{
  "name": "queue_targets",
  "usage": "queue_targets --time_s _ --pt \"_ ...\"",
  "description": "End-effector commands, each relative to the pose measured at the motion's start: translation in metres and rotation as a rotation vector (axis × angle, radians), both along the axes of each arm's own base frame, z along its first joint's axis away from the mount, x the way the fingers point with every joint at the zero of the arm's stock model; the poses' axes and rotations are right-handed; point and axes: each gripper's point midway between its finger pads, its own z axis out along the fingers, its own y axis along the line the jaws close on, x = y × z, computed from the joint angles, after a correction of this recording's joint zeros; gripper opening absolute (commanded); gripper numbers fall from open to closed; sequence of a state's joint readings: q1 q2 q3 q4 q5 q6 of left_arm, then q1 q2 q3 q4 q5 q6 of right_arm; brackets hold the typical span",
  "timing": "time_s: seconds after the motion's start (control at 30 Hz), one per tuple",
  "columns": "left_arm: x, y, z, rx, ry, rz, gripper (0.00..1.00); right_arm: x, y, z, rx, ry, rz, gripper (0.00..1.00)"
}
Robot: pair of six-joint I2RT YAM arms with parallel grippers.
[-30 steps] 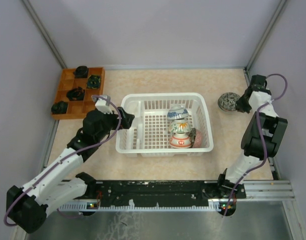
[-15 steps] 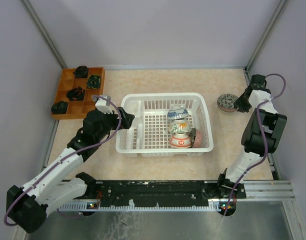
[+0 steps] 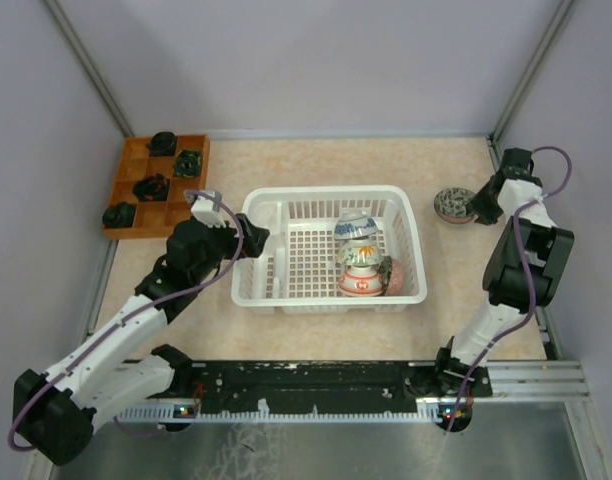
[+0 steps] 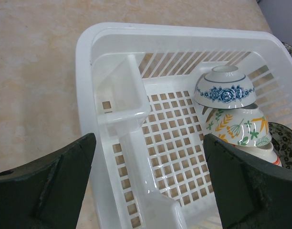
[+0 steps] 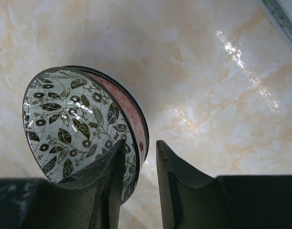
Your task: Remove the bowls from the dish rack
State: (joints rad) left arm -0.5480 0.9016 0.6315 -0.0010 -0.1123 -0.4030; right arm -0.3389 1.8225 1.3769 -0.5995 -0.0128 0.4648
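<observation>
Facing down the dish rack's (image 4: 112, 43) length, your left gripper (image 4: 150, 157) hangs at its left end wall, jaws wide apart and empty. The bowls (image 4: 224, 90) sit stacked at the opposite end, straight ahead, with only a white divider (image 4: 119, 90) and grid floor between; this arm is nearer them. Farther off, well right of the rack, your right gripper (image 5: 140, 148) straddles the rim of a leaf-patterned bowl (image 5: 74, 124) on the table (image 5: 208, 71), jaws slightly parted, outer finger just clear.
</observation>
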Motion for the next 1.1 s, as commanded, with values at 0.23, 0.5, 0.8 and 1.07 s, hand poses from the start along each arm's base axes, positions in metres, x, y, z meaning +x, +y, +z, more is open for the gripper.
queue_targets --time_s 0.23,0.5,0.8,1.07 --pt "0.001 0.0 0.015 -0.018 -0.048 0.0 0.99 0.004 0.0 0.046 -0.026 -0.115 0.015 0.32" --pt "0.001 0.0 0.013 -0.018 -0.044 -0.001 0.99 0.002 0.001 0.042 -0.022 -0.103 0.026 0.27" --pt "0.002 -0.001 0.012 -0.018 -0.042 -0.002 0.99 0.001 0.003 0.035 -0.015 -0.102 0.036 0.09" --pt "0.003 -0.002 0.009 -0.013 -0.036 -0.001 0.99 0.005 0.005 0.033 0.001 -0.132 0.025 0.0"
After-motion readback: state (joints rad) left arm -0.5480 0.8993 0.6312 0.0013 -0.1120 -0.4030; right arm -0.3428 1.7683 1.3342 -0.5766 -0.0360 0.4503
